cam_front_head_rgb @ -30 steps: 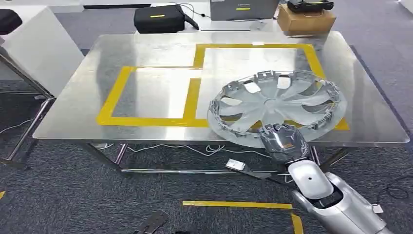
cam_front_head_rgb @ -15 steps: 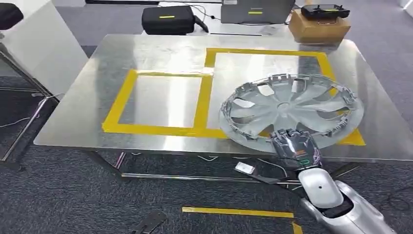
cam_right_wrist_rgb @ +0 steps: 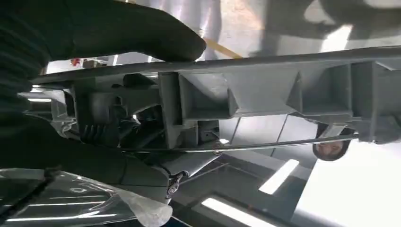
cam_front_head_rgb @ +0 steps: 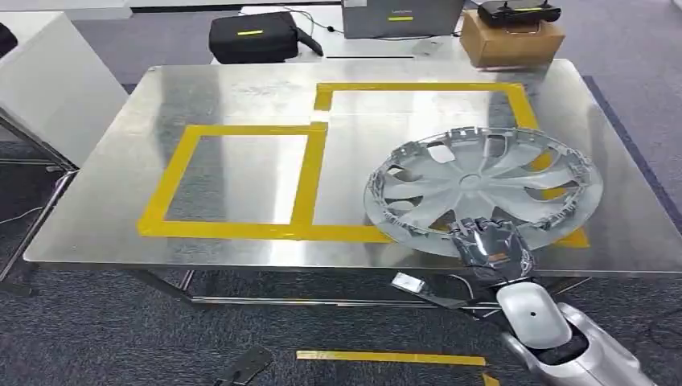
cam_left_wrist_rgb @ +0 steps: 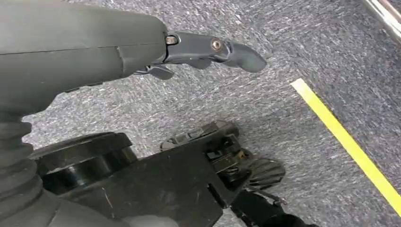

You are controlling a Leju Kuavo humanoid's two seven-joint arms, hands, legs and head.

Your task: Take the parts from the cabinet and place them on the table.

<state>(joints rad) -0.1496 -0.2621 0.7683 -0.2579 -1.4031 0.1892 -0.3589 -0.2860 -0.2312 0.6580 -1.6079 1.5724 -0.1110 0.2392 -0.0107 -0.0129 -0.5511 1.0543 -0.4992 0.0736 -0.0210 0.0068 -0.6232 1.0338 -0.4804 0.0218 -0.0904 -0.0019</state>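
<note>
The right hand [cam_front_head_rgb: 488,244] grips the hubcap [cam_front_head_rgb: 482,186] by its near rim so it hangs flat over the counter [cam_front_head_rgb: 241,173], probably for set-down; the left hand [cam_left_wrist_rgb: 203,49] hangs idle with fingers apart.

Head view bright, even overhead light; steel counter [cam_front_head_rgb: 241,96] shows broad white glare patches, soft focus overall. Left wrist view dim, carpet [cam_left_wrist_rgb: 302,42] sharp, hand [cam_left_wrist_rgb: 85,47] slightly blurred. Right wrist view dark up close, blown-out highlights, near parts out of focus.
</note>
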